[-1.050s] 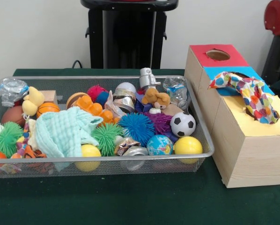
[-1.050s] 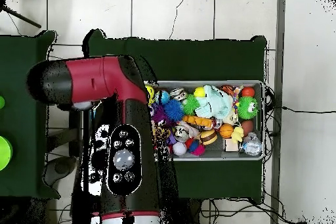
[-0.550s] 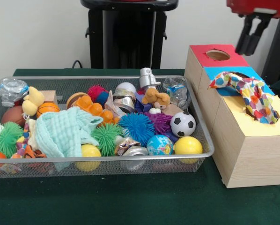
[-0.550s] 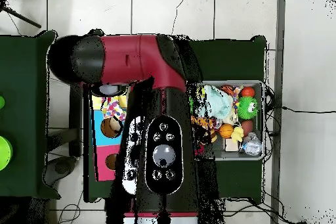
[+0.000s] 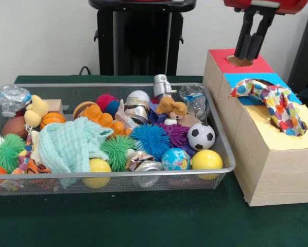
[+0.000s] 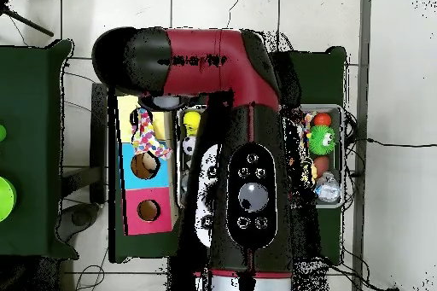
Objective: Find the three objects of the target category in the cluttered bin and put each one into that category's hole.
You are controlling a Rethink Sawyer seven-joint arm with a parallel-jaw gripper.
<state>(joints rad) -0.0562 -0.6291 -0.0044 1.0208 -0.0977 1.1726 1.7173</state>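
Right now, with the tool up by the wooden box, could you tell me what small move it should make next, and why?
Probably a sideways move back toward the mesh bin. The tool hangs near the yellow section and the bin's edge with nothing visibly carried, while the bin is full of toys to search.

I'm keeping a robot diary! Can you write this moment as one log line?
gripper: near yellow section and bin's edge, looks shut, empty | cloth: hanging from yellow hole | bin: full of toys
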